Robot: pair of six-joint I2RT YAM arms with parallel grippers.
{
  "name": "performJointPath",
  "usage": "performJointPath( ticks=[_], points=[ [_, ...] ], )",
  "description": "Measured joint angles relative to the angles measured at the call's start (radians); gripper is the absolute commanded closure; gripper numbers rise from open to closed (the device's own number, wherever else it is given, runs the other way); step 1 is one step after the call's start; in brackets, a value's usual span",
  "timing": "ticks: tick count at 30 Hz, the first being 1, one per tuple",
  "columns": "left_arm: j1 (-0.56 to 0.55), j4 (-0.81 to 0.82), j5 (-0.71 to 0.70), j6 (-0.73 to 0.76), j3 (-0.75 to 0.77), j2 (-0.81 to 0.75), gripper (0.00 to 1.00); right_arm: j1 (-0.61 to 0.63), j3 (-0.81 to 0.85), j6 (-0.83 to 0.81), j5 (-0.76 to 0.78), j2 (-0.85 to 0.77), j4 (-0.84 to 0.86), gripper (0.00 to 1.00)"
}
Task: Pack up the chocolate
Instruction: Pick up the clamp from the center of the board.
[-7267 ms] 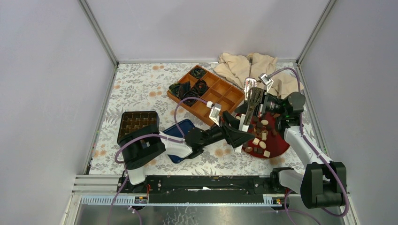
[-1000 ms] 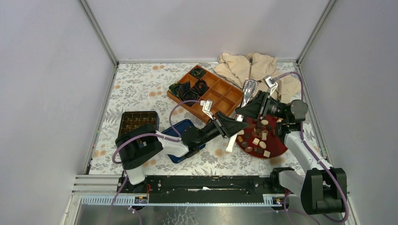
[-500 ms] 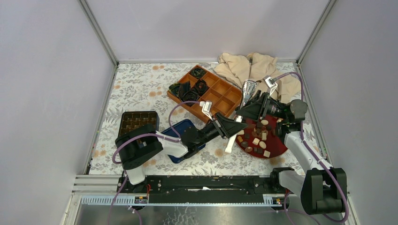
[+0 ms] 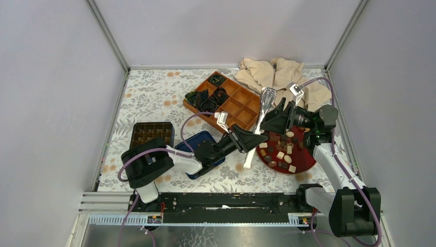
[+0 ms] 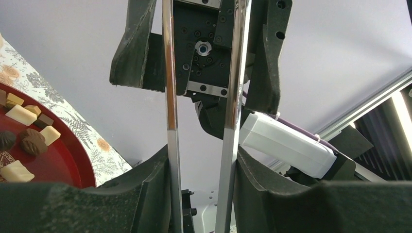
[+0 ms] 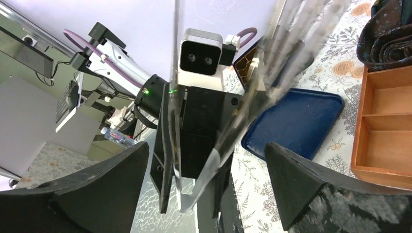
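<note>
Left fingers are clamped on the two steel arms of the tongs, one pad outside each arm, so that arm has the tool. Right fingers are spread wide on either side of the same arms. They sit just beside the arms and I see no grip there. The right wrist view agrees: pads far apart, blurred tongs in the gap.

Top view: tongs run diagonally at centre-right, white butt end low, slotted head high over the right end of the wooden box. The head is nowhere near the candy.

Chocolate sits loose on the red plate, right of centre, in mixed dark, mid-brown and cream pieces, none touched by either arm. It also shows at the left edge of the left wrist view.

The box's upper-left cells hold black cups. The near cells look bare.

Handling, my read:
- Pieces are tiny and light, so weight won't matter.
- They're hard but brittle and scuff easily, so squeeze lightly.
- Smooth shells on a glossy plate will likely skid or squirt out of steel tips.
- Square ones: grip across two flat sides.
- Ovals and rounds: grip across the widest part, low down, with the tips nearly touching the plate.
- Take an outlying piece first. The clustered ones will get knocked.
</note>
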Motion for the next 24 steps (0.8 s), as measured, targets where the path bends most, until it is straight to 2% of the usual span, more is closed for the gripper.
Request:
performJointPath(
  ticks=[5,9,12,14,16,21,24],
  points=[
    [0.007,0.000,-0.008,-0.001,-0.021,-0.018,0.83,-0.016,0.005,-0.044,-0.027,-0.001,-0.043,0.00],
    [0.016,0.000,-0.013,-0.001,-0.058,-0.044,1.00,-0.045,0.042,-0.159,-0.061,-0.008,-0.172,0.00],
    [0.032,0.000,-0.014,-0.002,-0.090,-0.069,1.00,-0.076,0.084,-0.277,-0.076,-0.017,-0.311,0.00],
    [0.045,0.001,-0.014,-0.002,-0.111,-0.083,0.92,-0.089,0.117,-0.366,-0.077,-0.021,-0.418,0.00],
    [0.054,0.001,-0.013,-0.005,-0.121,-0.087,0.89,-0.091,0.128,-0.404,-0.076,-0.023,-0.462,0.00],
    [0.061,0.003,0.032,-0.030,-0.101,-0.061,0.90,-0.052,0.051,-0.248,-0.055,-0.003,-0.268,0.00],
    [0.057,0.001,0.054,-0.037,-0.061,-0.024,0.90,-0.009,0.024,-0.193,-0.021,0.018,-0.243,0.00]
  ],
)
